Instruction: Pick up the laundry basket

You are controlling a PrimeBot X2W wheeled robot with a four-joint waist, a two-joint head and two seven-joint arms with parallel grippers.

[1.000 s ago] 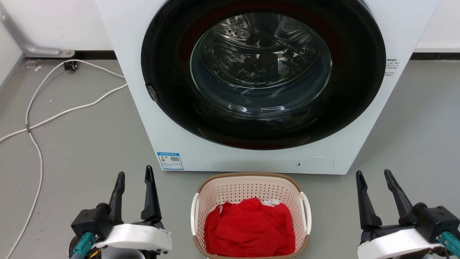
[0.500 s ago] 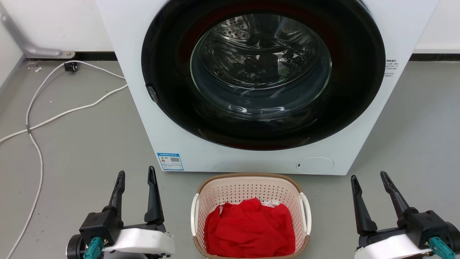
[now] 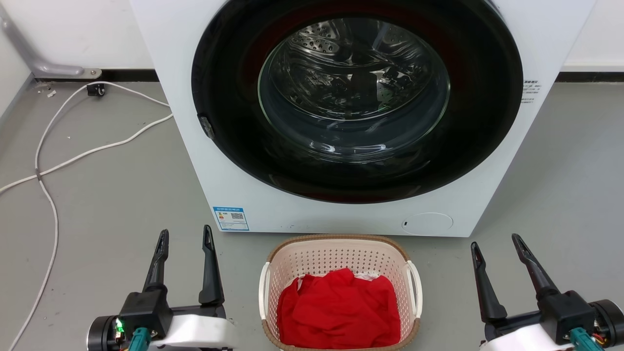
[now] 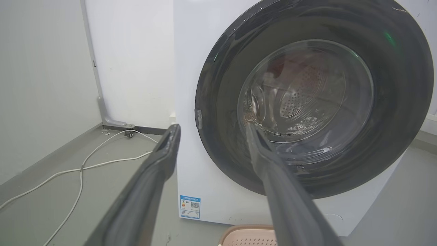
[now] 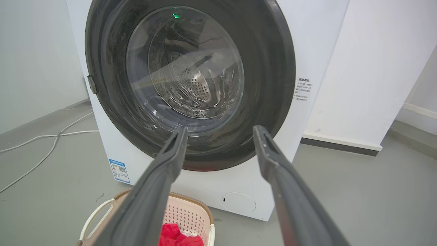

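Plainly, nothing of the lift is done yet.

Head view: the laundry basket (image 3: 336, 254) sits on the grey floor (image 3: 122, 204) at six o'clock, just in front of the washing machine (image 3: 243, 185), which stands at twelve o'clock. The left gripper (image 3: 185, 231) hangs at seven o'clock and the right gripper (image 3: 495, 241) at five o'clock. Each is well apart from the basket, spread wide, with nothing between its fingers. The count:
- one basket with two white handles (image 3: 263, 290), at its three and nine o'clock sides
- one red garment (image 3: 339, 312) heaped inside (a scrap of white peeks out at its far edge)
- one machine with one blue label (image 3: 231, 218) near its foot
- two grippers of two fingers each
- a white cable (image 3: 73, 156) trailing at nine to ten o'clock, its strands too tangled to number surely

Left wrist view: the two dark fingers (image 4: 164, 150) rise parted and empty toward the machine's round door (image 4: 392, 112). A sliver of the basket's rim shows at six o'clock, partly behind one finger.

Right wrist view: the fingers gape apart, holding nothing. The basket lies at seven o'clock, partly behind one finger, with one handle, part of the other and some red cloth in sight.

As I judge it, everything is left to do: bring both grippers in to the handles, close on them, and raise the basket level.
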